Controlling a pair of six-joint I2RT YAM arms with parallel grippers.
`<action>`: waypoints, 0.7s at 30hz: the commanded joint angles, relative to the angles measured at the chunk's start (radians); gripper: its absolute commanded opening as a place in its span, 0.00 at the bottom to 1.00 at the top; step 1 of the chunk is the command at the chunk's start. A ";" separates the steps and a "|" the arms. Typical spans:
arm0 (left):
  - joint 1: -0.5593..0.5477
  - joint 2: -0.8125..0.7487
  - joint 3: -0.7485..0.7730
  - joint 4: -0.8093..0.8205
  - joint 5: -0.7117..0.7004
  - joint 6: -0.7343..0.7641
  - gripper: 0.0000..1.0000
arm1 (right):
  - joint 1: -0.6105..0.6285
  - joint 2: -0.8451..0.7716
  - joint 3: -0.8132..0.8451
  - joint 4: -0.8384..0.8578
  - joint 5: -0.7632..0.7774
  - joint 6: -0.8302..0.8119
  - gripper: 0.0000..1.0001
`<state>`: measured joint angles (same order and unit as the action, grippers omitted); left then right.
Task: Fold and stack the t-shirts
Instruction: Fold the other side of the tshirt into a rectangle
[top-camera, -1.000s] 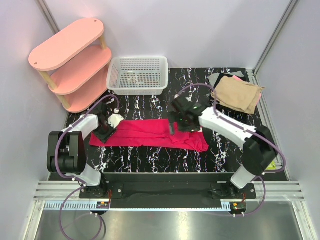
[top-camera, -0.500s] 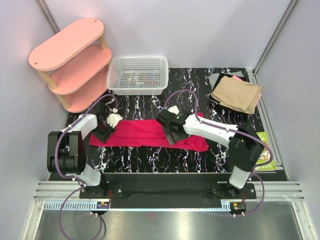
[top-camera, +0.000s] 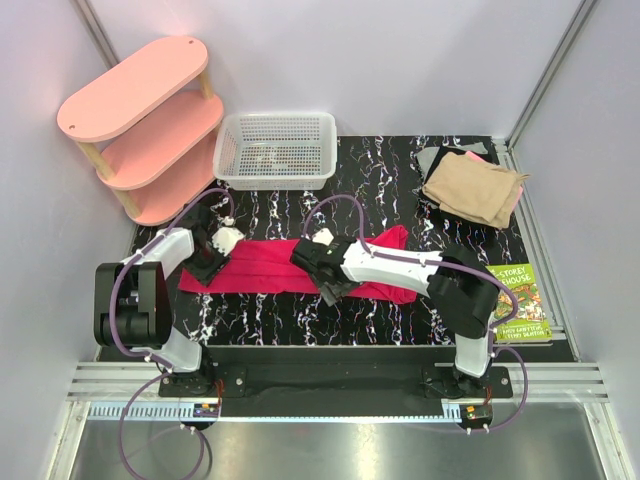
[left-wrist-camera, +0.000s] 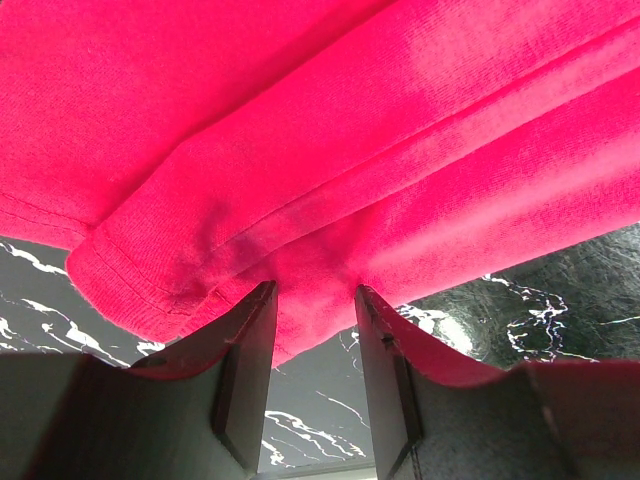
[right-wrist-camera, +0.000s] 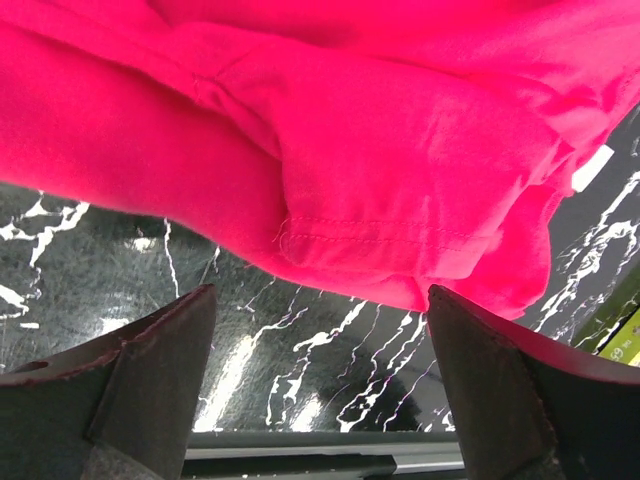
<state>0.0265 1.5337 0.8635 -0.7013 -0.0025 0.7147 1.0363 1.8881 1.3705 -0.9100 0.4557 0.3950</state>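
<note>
While the crimson tee (top-camera: 270, 268) lies as a long band on the table (top-camera: 380, 325), my left gripper (top-camera: 212, 255) is at the band's left end and my right gripper (top-camera: 322, 280) is over its middle. The folded stack (top-camera: 475, 185) is well off behind my right gripper, in the far corner. Left wrist: my fingers (left-wrist-camera: 245, 370) are part open around a bunched hem, likely to anchor that end for a fold. Right wrist: jaws spread wide with nothing between them, a cloth edge just ahead. Probably lining up a pinch.
</note>
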 joint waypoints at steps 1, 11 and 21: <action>0.009 -0.001 0.031 0.016 0.024 0.017 0.42 | -0.004 0.006 0.050 0.017 0.089 -0.004 0.83; 0.019 -0.001 0.016 0.019 0.026 0.022 0.42 | -0.019 0.043 0.087 0.023 0.109 -0.021 0.79; 0.024 0.005 0.000 0.028 0.022 0.026 0.41 | -0.094 0.059 0.053 0.045 0.094 -0.012 0.61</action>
<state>0.0444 1.5337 0.8635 -0.7002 -0.0021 0.7261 0.9756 1.9491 1.4204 -0.8906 0.5152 0.3733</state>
